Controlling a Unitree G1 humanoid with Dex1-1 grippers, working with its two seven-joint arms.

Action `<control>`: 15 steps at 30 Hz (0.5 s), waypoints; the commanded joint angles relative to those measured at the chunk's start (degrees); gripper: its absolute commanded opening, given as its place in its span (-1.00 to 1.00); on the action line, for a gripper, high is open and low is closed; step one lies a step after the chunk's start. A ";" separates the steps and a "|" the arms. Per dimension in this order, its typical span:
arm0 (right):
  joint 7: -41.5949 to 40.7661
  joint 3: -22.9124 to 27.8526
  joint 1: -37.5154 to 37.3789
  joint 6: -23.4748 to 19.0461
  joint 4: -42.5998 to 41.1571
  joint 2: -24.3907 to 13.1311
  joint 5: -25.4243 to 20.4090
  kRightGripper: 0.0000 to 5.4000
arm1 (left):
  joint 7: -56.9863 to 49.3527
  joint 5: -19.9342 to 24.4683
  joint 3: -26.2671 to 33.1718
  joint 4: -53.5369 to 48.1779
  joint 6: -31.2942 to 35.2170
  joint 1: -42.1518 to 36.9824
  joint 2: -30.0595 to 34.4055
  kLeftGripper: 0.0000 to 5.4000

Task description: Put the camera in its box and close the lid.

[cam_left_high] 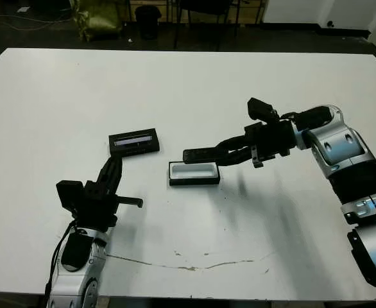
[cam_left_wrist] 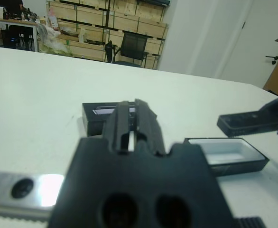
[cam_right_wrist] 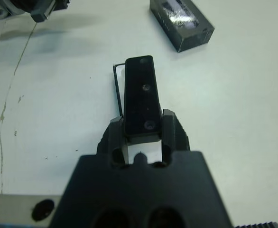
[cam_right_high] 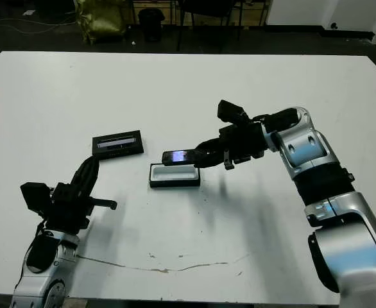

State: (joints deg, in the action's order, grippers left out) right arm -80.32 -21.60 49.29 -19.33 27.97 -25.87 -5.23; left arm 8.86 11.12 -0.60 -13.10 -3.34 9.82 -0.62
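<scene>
the right gripper (cam_left_high: 230,153) clasps the camera (cam_left_high: 201,154) just above the box (cam_left_high: 194,173); the lid (cam_left_high: 134,142) lies beside the left gripper (cam_left_high: 114,165), fingers closed and empty

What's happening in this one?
The right claw holds the camera just above the open box, not yet set inside. The lid lies flat on the table to the box's left. The left claw is shut and empty, pointing toward the lid.
</scene>
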 commanded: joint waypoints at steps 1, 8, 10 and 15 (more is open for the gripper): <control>-0.79 -1.09 1.24 -0.63 1.03 0.50 1.36 -0.87 | -0.33 0.01 0.04 0.24 1.31 0.97 0.16 -1.00; -1.74 -1.94 2.74 -1.12 3.14 1.86 2.47 -0.87 | -0.44 -0.15 -0.09 0.37 0.83 1.05 -0.03 -1.00; -1.76 -2.37 3.26 -1.28 3.63 2.16 3.06 -0.87 | -0.14 -0.11 -0.04 0.97 -0.02 0.87 0.01 -1.00; -2.60 -3.23 4.49 0.06 4.66 2.94 4.11 -0.87 | -0.67 -0.66 -0.15 0.86 0.21 0.93 -0.01 -1.00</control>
State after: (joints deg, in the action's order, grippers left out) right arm -82.15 -24.34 52.89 -19.74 31.71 -23.38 -1.61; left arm 8.62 11.02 -0.73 -12.91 -3.66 9.90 -0.71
